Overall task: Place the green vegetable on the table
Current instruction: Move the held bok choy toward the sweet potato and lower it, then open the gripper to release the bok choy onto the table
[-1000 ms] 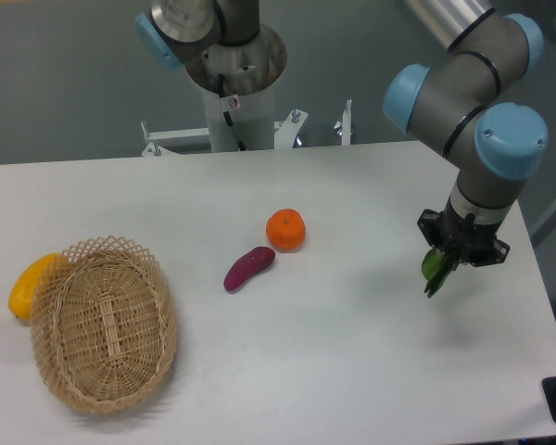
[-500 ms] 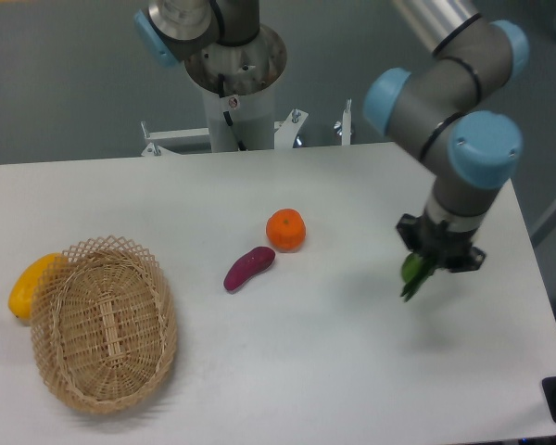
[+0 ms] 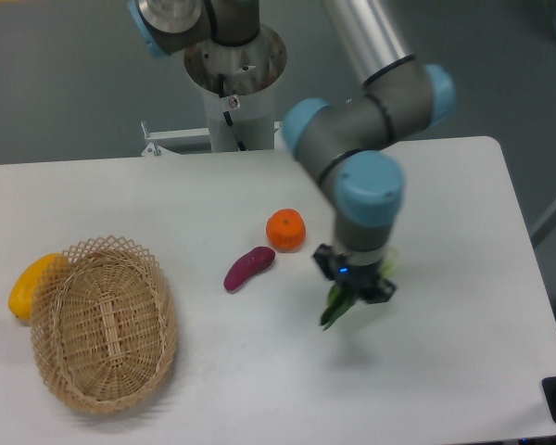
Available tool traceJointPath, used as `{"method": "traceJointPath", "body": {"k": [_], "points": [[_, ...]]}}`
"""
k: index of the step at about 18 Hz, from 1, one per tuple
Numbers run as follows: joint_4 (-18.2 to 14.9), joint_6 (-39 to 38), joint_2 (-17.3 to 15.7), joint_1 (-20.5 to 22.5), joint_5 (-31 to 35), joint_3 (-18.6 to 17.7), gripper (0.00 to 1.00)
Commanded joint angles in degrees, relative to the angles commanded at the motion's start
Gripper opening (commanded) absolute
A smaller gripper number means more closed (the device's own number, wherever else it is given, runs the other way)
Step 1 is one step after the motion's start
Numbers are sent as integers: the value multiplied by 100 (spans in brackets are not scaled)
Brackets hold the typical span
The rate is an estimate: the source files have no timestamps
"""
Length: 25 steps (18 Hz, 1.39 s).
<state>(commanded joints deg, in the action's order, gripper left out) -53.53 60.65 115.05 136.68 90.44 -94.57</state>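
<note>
A: Just below the claw [image 3: 354, 287], what is hanging there?

B: The green vegetable [image 3: 336, 309] is dangling from it, leaf tip pointing down and to the left. The jaws are pinching it around its middle, closed down to a narrow gap, though the wrist is hiding most of the fingers.

A: Is it touching the table [image 3: 445, 371]?

B: No. The tip is looking well clear of the surface, so I am judging it as hovering well above.

A: How is it going to handle?

B: It is looking like a light toy, probably soft or a little rubbery, and long for its width. Held around the middle like this, it is likely to tip over and lie flat once let go, not stand. Nothing fragile about it, I would guess.

A: What is lying near the claw?

B: Up and to the left of it, an orange [image 3: 285, 230] and a purple sweet potato [image 3: 248, 268] are sitting near each other. Far off to the left are a basket [image 3: 102, 324] and a yellow pepper [image 3: 26, 284] beside it.
</note>
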Motion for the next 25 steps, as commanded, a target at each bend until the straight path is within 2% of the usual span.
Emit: {"method": "traceJointPath", "body": {"k": [2, 3, 5, 7, 8, 9, 13, 17, 21, 25], "points": [[9, -106, 9, -132, -9, -9, 42], [9, -132, 9, -194, -9, -9, 48], [9, -211, 44, -334, -9, -18, 51], [36, -351, 61, -431, -9, -18, 61], [44, -361, 62, -440, -9, -35, 69], [36, -387, 27, -440, -9, -44, 100], [44, -317, -176, -432, -53, -246, 100], [18, -308, -202, -327, -9, -89, 100], [-17, -89, -264, 121, 0, 104, 100], [-70, 604, -325, 788, -9, 245, 100]]}}
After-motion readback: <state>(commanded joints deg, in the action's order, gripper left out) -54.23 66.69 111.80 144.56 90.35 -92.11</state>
